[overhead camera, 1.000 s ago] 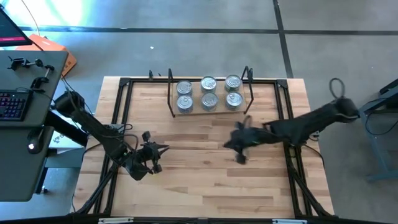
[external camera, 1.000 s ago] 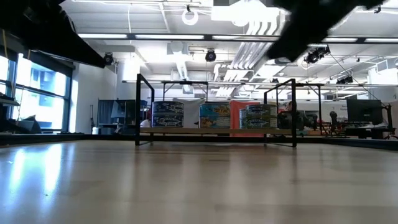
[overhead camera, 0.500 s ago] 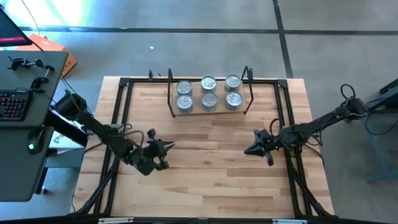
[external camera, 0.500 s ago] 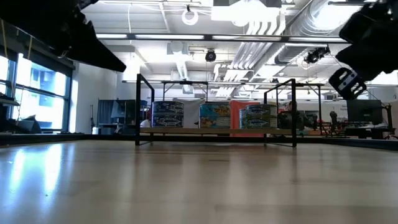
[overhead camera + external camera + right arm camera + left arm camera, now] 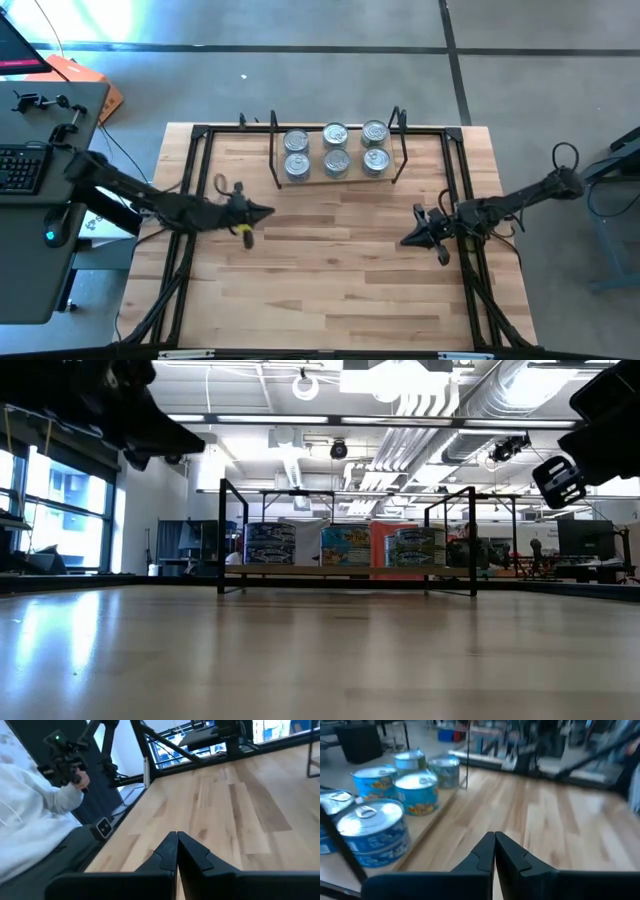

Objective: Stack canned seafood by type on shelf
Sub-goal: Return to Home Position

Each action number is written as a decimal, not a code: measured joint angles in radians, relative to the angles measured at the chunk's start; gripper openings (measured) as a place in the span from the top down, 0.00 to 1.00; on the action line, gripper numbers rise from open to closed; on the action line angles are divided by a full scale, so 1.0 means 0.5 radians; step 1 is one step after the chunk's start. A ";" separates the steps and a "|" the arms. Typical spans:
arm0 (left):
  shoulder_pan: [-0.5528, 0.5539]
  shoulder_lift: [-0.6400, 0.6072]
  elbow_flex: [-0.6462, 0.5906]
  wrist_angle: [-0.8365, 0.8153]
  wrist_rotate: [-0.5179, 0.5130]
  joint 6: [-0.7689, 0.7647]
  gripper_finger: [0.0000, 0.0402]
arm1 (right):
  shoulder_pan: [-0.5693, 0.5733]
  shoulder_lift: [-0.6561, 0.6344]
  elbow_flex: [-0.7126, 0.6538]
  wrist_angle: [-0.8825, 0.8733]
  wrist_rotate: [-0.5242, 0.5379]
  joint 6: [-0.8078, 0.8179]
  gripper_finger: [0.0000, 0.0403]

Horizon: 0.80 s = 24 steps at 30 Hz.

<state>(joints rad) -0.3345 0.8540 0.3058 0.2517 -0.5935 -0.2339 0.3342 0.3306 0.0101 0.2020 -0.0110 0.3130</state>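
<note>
fingers pinched together on nothing, both arms: your left gripper hangs over the left side of the table, your right gripper near its right edge, both well apart from the shelf. the canned seafood sits on that shelf in six stacks, two rows of three. no tin lies loose, so stacking looks done; only parking the arms seems left.

Open tabletop fronts the seemingly full shelf.

Wooden table, shelf — stacked tins aboard
</note>
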 joint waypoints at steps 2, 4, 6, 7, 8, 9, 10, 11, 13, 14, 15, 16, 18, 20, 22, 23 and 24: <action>0.053 -0.213 -0.082 -0.012 0.057 0.000 0.99 | -0.032 -0.078 0.000 -0.086 -0.001 -0.007 1.00; 0.095 -0.419 -0.140 -0.112 0.096 -0.015 1.00 | -0.075 -0.141 -0.001 -0.136 -0.001 -0.007 1.00; 0.126 -0.613 -0.175 -0.275 0.112 -0.015 1.00 | -0.117 -0.194 -0.001 -0.172 -0.016 -0.009 1.00; 0.140 -0.710 -0.199 -0.335 0.116 -0.015 1.00 | -0.139 -0.216 -0.001 -0.200 -0.043 -0.013 1.00; 0.153 -0.806 -0.225 -0.402 0.126 -0.014 1.00 | -0.160 -0.237 -0.001 -0.228 -0.076 -0.015 1.00; 0.166 -0.905 -0.255 -0.457 0.147 -0.015 1.00 | -0.185 -0.258 -0.001 -0.259 -0.113 -0.015 1.00; 0.179 -0.997 -0.281 -0.492 0.184 -0.015 1.00 | -0.210 -0.279 -0.001 -0.289 -0.154 -0.016 1.00; 0.193 -1.093 -0.306 -0.524 0.229 -0.015 1.00 | -0.236 -0.303 -0.001 -0.317 -0.185 -0.016 1.00; 0.225 -1.261 -0.354 -0.612 0.346 -0.023 1.00 | -0.303 -0.341 -0.001 -0.336 -0.250 -0.016 1.00; 0.241 -1.338 -0.382 -0.647 0.405 -0.030 1.00 | -0.339 -0.357 0.000 -0.336 -0.298 -0.016 1.00; 0.255 -1.411 -0.417 -0.689 0.449 -0.032 1.00 | -0.380 -0.372 0.000 -0.331 -0.353 -0.016 1.00; 0.265 -1.479 -0.448 -0.732 0.481 -0.039 1.00 | -0.419 -0.385 0.000 -0.321 -0.418 -0.015 1.00; 0.285 -1.576 -0.473 -0.748 0.513 -0.046 1.00 | -0.495 -0.404 0.000 -0.307 -0.525 -0.017 1.00; 0.302 -1.619 -0.472 -0.698 0.565 0.013 1.00 | -0.572 -0.407 0.001 -0.300 -0.602 -0.055 1.00; 0.318 -1.670 -0.474 -0.703 0.597 0.100 1.00 | -0.652 -0.406 0.001 -0.298 -0.627 -0.108 1.00; 0.328 -1.691 -0.474 -0.705 0.594 0.136 1.00 | -0.692 -0.404 0.001 -0.298 -0.626 -0.136 1.00; 0.339 -1.703 -0.481 -0.706 0.583 0.162 1.00 | -0.732 -0.404 0.001 -0.299 -0.620 -0.160 1.00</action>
<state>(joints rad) -0.1648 0.0024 0.0652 -0.1012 -0.3018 -0.1530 -0.0320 0.1284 0.0105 0.0525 -0.3208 0.2331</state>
